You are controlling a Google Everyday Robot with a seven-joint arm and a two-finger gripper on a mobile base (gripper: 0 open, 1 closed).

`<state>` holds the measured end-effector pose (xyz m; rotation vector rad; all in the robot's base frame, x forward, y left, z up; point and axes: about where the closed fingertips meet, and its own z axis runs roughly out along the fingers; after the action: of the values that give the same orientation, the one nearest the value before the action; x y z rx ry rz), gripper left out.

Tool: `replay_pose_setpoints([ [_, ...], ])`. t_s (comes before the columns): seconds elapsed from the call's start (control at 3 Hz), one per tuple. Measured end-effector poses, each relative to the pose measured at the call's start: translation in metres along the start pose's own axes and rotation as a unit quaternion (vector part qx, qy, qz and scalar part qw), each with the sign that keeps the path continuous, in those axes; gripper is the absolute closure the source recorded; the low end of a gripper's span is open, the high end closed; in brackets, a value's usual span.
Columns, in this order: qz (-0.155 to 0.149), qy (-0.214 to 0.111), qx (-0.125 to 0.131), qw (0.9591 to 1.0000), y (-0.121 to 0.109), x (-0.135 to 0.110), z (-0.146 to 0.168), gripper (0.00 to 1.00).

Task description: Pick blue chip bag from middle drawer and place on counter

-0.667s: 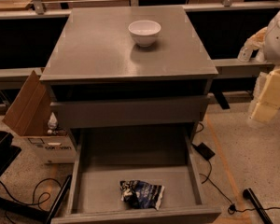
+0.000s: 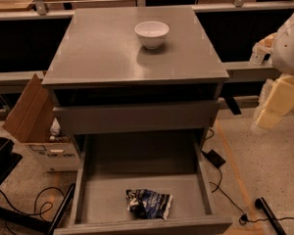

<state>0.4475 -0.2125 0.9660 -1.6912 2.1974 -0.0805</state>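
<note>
The blue chip bag (image 2: 149, 203) lies crumpled on the floor of the pulled-out middle drawer (image 2: 90, 195), near its front wall and a little right of centre. The counter (image 2: 98, 48) is the grey top of the cabinet, above the drawer. My gripper (image 2: 267, 117) is the cream part hanging under the white arm (image 2: 290, 43) at the right edge of the view. It is beside the cabinet and higher than the counter, well to the right of and above the bag, touching nothing.
A white bowl (image 2: 152, 33) stands on the counter toward the back. An upper drawer front (image 2: 137, 117) juts out above the open drawer. An open cardboard box (image 2: 36, 131) sits on the floor at left. Cables (image 2: 225, 190) run on the floor to the right.
</note>
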Motion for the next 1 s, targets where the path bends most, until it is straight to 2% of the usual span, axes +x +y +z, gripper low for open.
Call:
replay_pose_setpoints([
  [0.33, -0.007, -0.039, -0.003, 0.9992, -0.01, -0.022, 0.053, 0.0],
  [0.67, -0.013, -0.061, -0.006, 0.998, -0.015, -0.047, 0.118, 0.0],
  [1.0, -0.002, -0.08, -0.016, 0.9967, -0.01, -0.058, 0.179, 0.0],
])
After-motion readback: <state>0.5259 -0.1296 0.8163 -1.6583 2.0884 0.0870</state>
